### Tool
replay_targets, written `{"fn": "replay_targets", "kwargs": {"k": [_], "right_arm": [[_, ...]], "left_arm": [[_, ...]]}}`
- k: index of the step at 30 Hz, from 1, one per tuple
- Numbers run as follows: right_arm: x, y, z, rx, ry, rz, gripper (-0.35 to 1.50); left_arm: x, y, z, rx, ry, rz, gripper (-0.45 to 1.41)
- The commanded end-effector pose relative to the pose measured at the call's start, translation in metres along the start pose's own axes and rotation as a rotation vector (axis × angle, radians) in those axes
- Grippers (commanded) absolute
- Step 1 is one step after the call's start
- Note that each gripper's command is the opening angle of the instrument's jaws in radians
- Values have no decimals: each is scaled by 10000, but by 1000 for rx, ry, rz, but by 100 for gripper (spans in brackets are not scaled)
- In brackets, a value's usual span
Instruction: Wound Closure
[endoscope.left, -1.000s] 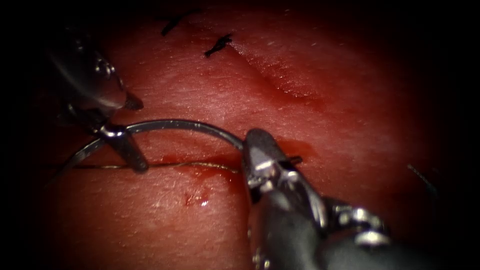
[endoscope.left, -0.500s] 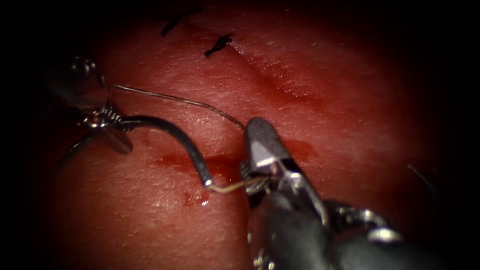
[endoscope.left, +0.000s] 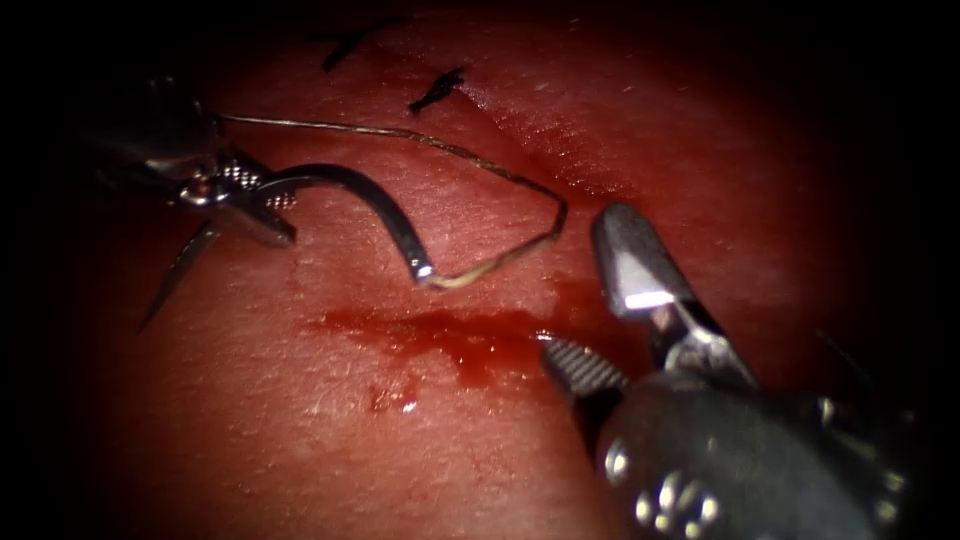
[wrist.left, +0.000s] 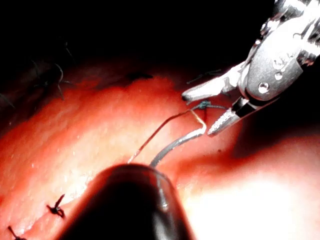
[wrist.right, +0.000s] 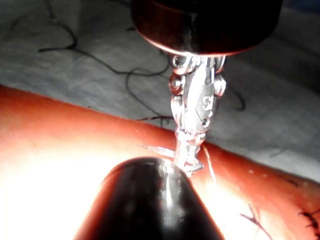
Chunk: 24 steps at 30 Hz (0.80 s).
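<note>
Two steel needle drivers: the left tool (endoscope.left: 245, 195), upper left, clamps the curved steel needle (endoscope.left: 370, 205) around its middle — now wholly out of the red tissue (endoscope.left: 330, 420), thin golden thread (endoscope.left: 470, 160) trailing; the right tool (endoscope.left: 600, 315) — jaws apart, empty — has withdrawn rightward.

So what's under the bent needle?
Under the needle is bare tissue, with red fluid lower down. The needle is out of the tissue; the left tool holds it around its middle. Thread trails from its tail. The right tool holds nothing.
</note>
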<state>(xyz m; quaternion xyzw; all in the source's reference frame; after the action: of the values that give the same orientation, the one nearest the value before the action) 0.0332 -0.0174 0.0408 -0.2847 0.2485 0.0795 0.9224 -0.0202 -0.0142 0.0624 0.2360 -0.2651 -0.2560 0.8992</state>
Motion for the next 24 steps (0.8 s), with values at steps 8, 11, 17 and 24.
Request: {"fn": "replay_targets", "kwargs": {"k": [8,11,17,24], "right_arm": [[-54,24,-9,106,197,356,133],[-62,20,1,179,308,509,138],[-67,11,40,340,537,700,138],[-57,-7,79,513,733,780,113]], "left_arm": [[-9,6,8,-10,-279,-60,-45],[-15,-1,20,31,-411,-105,-45],[-21,-26,60,190,-540,-204,-45],[-16,-45,78,350,-618,-256,-45]]}}
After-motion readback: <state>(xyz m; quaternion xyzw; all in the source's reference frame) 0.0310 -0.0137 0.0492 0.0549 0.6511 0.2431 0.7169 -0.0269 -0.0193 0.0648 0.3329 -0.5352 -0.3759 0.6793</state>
